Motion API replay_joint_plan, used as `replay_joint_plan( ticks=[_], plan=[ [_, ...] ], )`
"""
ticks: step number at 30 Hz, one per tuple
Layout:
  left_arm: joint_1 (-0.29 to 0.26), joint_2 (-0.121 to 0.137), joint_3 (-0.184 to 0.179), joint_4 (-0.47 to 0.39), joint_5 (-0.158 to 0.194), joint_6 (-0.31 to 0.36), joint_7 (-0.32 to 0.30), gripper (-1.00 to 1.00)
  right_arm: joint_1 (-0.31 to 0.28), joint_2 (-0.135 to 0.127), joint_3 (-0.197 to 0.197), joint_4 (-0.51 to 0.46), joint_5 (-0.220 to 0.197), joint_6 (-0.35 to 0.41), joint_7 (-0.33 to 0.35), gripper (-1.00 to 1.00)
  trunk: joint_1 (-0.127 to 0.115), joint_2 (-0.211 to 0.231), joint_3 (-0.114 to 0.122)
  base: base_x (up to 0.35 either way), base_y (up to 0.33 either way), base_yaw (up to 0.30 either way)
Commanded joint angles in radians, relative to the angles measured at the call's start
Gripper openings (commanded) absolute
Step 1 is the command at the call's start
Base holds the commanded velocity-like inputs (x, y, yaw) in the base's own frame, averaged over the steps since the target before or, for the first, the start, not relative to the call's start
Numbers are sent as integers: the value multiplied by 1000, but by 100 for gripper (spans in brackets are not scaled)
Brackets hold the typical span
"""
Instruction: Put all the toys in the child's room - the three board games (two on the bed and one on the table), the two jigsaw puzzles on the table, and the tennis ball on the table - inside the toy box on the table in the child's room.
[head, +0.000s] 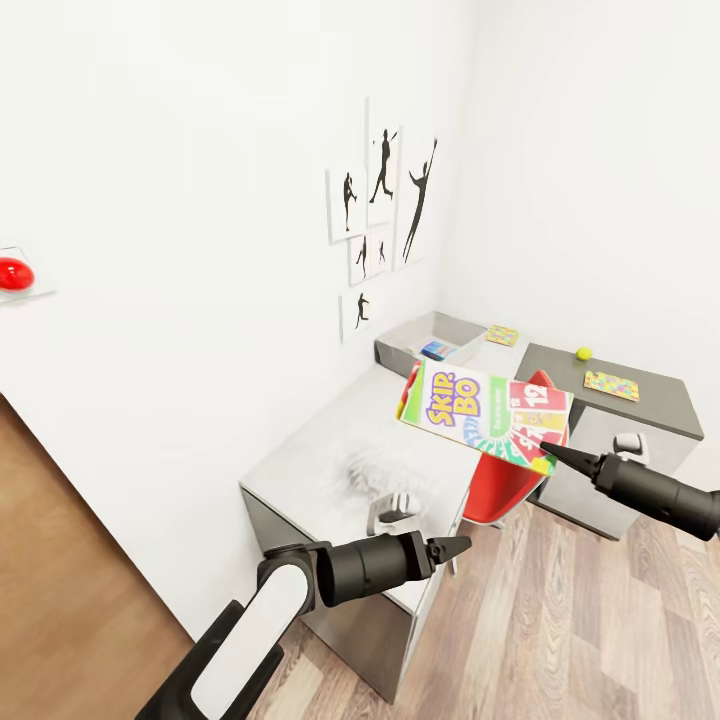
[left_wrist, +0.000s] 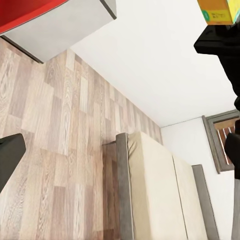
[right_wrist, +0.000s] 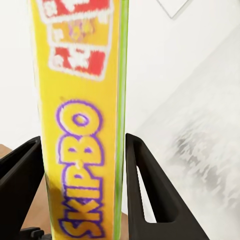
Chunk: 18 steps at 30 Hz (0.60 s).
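Two end effectors show in the head view: the right end effector (head: 548, 452) is clamped on the lower corner of the SKIP-BO box (head: 485, 410), holding it tilted in the air above the near end of the tabletop (head: 340, 450) and in front of a red chair (head: 500, 485). In the right wrist view the SKIP-BO box (right_wrist: 82, 115) stands edge-on between the two dark fingers (right_wrist: 145, 195), which press against its faces. The left end effector (head: 452, 547) hovers low beside the tabletop's front edge with its tips spread wide apart, holding nothing. At the far end of the tabletop, against the wall, sits the grey toy box (head: 425, 335) with a small blue game box (head: 437, 350) inside. One jigsaw puzzle (head: 501, 335) lies just beyond the toy box; another jigsaw puzzle (head: 611, 385) lies on the dark grey wing (head: 660, 395), near the tennis ball (head: 583, 353). The left wrist view takes in wood floor (left_wrist: 55, 150) and the beige bed (left_wrist: 160, 195).
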Motion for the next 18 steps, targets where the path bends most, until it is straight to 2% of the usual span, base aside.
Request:
replay_joint_plan(
  ticks=[1,18],
  plan=[
    [-1,0,0,-1,10,2,10,100,-1,0,-1,0,3,3,5,-100,1,-2,-2,0,0,0],
    [-1,0,0,-1,10,2,9,100,-1,5,0,-4,3,2,4,-100,1,-2,-2,0,0,0]
  ],
)
